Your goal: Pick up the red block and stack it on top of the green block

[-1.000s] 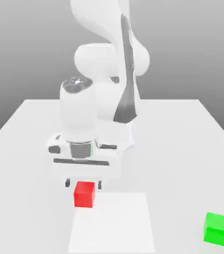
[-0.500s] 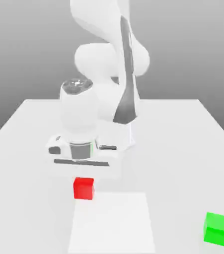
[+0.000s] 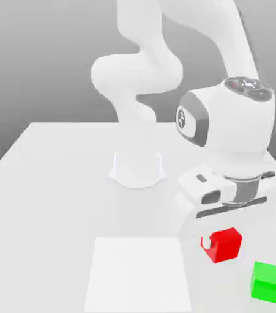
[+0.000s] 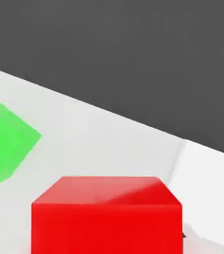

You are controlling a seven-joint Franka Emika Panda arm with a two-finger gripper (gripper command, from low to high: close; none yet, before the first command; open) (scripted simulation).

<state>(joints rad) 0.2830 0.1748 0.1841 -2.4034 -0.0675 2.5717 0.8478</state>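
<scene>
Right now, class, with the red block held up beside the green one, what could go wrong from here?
The red block hangs in the gripper turned at a different angle from the green block, so it might be set down crooked. It is also not yet over the green block, so letting go too early would probably drop it on the table. Coming across too low, it could knock the green block away.

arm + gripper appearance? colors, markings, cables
Glossy white arm with rounded links; dark grey ring and grey cap at the wrist, small dark round logo on its side. Gripper: wide white body, long dark slot along its front. No cables visible.
</scene>
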